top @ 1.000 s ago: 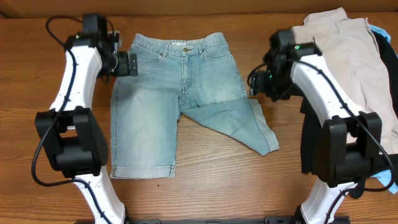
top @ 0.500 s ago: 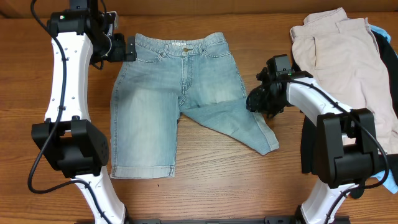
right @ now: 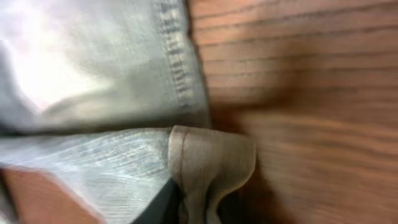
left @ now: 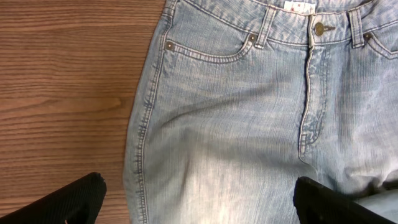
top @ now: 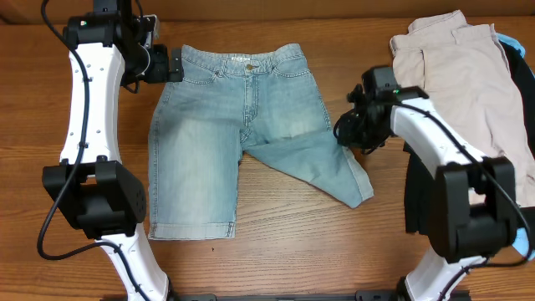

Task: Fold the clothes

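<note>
- The denim shorts lie flat, front up, in the middle of the wooden table. One leg is straight and the other is skewed diagonally toward the right arm.
- The left gripper hangs just beside the waistband corner with its jaws spread wide and nothing between them.
- The right gripper is down at the skewed leg's hem corner. Its wrist camera shows a curled denim edge right at the fingers. The jaws are nearly closed on that edge.
- Risk: the curl looks thin, so the fingers may catch a single layer or only the seam lip, which would slide out once the arm lifts.
- Risk: nothing pins the waistband, so a sideways pull would likely drag the whole garment rather than fold it.
- Risk: folding over the skewed leg would trap a diagonal crease.
- Risk: the beige garment lies near the right arm, and a wide swing could snag it.
</note>
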You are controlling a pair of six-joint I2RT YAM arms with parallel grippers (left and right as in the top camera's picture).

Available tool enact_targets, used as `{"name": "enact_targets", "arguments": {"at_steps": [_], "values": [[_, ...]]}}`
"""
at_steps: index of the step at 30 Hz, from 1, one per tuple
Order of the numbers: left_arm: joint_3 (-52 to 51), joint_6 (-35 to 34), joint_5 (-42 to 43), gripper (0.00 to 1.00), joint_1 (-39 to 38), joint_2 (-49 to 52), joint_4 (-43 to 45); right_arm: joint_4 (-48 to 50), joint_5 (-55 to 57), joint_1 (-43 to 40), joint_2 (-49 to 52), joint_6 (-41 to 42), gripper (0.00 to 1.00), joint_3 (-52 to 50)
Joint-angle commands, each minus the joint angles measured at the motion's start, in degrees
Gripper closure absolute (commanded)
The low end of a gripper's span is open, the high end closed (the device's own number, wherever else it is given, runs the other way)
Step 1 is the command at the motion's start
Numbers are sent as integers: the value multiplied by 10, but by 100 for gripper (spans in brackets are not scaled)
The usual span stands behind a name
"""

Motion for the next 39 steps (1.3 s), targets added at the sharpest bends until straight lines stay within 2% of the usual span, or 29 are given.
{"name": "enact_targets", "arguments": {"at_steps": [1, 2, 6, 10, 14, 16, 19, 21, 25, 30, 34, 39], "values": [[11, 9, 8, 0, 0, 5, 5, -33, -1, 14, -44, -2, 91, 37], [11, 9, 7, 0, 0, 5, 7, -48, -2, 23, -50, -2, 96, 38], [11, 9, 7, 0, 0, 5, 9, -95, -21, 69, -63, -2, 96, 38], [11, 9, 7, 0, 0, 5, 14, -148, -37, 159, -64, 7, 96, 37], [11, 10, 7, 0, 0, 5, 15, -181, -13, 257, -64, 67, 93, 33], [11, 14, 4, 0, 0, 5, 15, -186, -17, 311, -64, 105, 55, 33], [11, 25, 2, 0, 0, 5, 15, -186, -15, 364, -64, 125, 38, 33], [11, 25, -2, 0, 0, 5, 16, -184, -10, 378, -64, 137, 31, 34], [11, 25, -3, 0, 0, 5, 16, -174, 35, 350, -64, 152, 23, 42], [11, 53, 3, 0, -9, 5, 16, -127, 67, 259, -64, 141, 19, 45], [5, 140, 44, 0, -40, 5, 20, -118, 67, 191, -64, 123, 19, 45], [-6, 213, 42, 0, -115, 15, 47, -108, 66, 107, -64, 122, 14, 45]]}}
